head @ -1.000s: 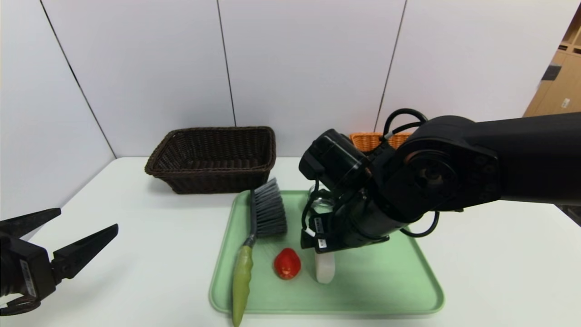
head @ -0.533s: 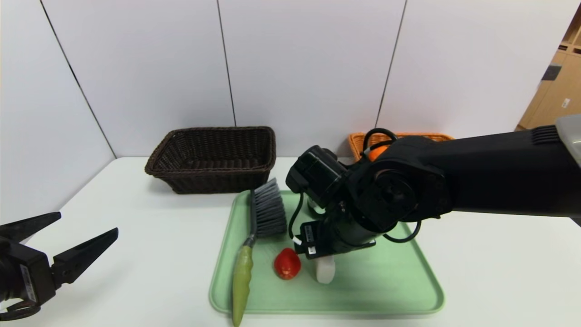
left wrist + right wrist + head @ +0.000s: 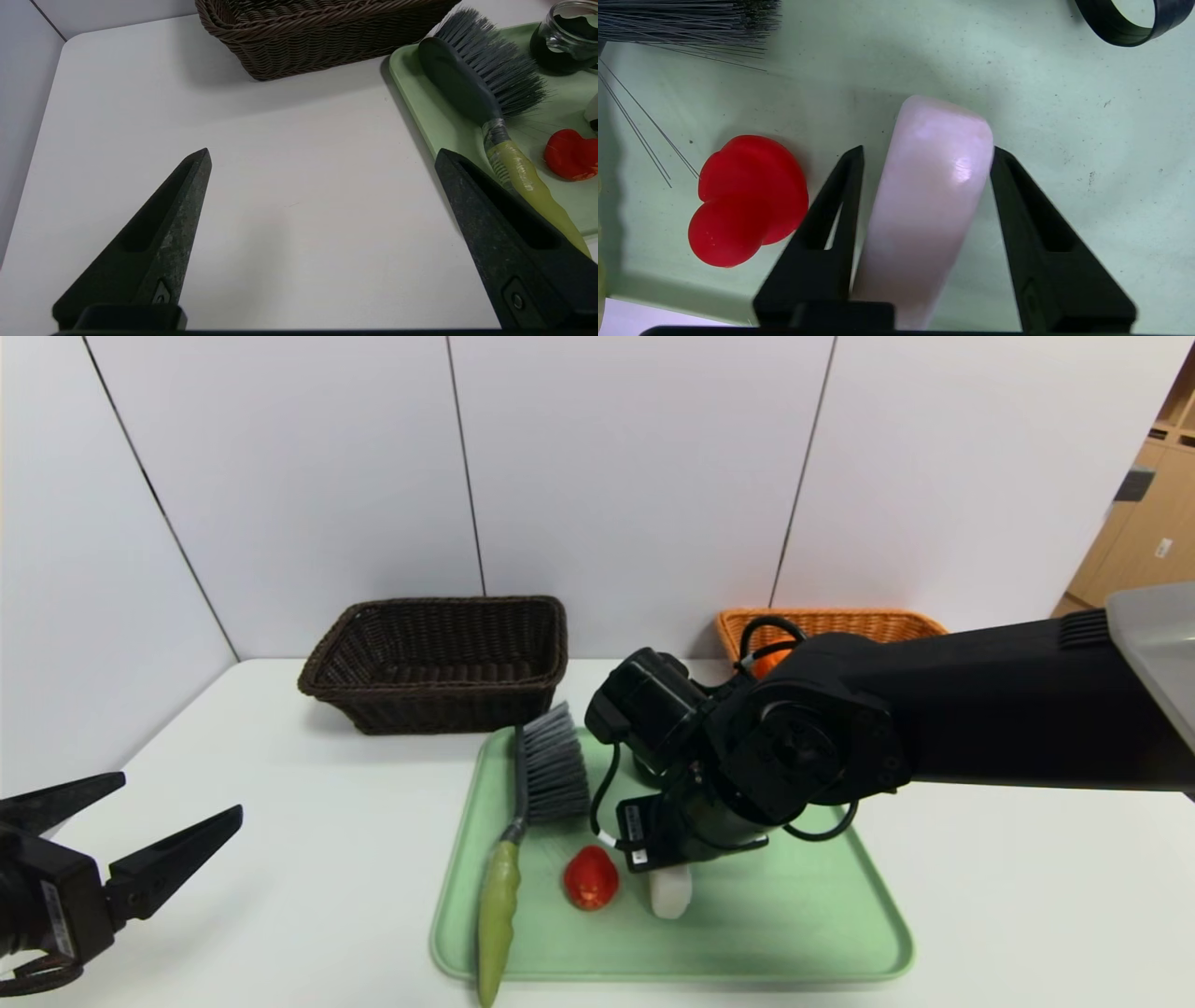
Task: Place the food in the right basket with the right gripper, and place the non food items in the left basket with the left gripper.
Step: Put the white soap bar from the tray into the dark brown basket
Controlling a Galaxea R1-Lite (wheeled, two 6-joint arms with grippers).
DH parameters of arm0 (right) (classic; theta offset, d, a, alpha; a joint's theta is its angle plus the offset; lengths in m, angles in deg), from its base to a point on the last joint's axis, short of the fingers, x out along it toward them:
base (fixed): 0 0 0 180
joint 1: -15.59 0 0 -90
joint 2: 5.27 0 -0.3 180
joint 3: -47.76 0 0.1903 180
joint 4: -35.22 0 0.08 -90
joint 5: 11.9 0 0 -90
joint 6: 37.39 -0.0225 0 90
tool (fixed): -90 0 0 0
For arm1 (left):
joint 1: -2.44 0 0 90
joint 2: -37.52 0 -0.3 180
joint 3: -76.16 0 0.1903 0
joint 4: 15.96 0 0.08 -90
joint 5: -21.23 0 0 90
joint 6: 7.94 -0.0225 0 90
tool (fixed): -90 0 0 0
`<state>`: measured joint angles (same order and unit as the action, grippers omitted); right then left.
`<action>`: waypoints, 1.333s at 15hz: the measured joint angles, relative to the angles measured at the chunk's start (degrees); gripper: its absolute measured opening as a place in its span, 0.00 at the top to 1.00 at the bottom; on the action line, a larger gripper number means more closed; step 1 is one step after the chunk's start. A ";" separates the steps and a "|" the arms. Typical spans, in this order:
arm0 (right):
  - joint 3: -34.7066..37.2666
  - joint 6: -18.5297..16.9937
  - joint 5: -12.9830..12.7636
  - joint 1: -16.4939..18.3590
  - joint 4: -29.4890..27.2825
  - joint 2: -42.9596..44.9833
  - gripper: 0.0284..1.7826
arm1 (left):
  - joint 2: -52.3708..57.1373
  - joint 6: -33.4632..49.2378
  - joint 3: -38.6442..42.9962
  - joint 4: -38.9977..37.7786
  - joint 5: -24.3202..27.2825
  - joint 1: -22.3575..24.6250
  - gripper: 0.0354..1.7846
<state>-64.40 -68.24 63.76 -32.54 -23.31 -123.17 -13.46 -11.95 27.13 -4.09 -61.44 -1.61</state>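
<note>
White bar (image 3: 929, 205) flat on tray, red toy (image 3: 745, 198) beside it, brush (image 3: 537, 803) along tray's left edge

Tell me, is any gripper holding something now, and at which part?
The right gripper straddles the white bar across its narrow sides near one end, on the green tray; a firm grip cannot be told. The left gripper is open, holding nothing.

Right arm (image 3: 980, 709): black casing, grey shell, looped black cables. Both grippers, left gripper (image 3: 322, 158): black pointed claws, scuffed.
</note>
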 joint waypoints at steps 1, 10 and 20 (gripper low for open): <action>0.00 0.04 0.00 0.00 0.02 0.01 0.57 | 0.00 -0.01 0.00 -0.02 0.02 0.00 0.06; 0.01 0.78 -1.33 -0.16 0.13 3.12 0.73 | 0.05 1.10 0.00 0.00 0.00 0.00 0.06; -0.62 22.42 -2.77 -0.74 26.14 10.64 0.73 | -0.06 1.84 0.00 -0.02 0.09 0.00 0.06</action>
<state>-65.02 -45.82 60.99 -33.29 2.82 -112.52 -13.52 -10.11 27.13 -4.11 -61.36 -1.61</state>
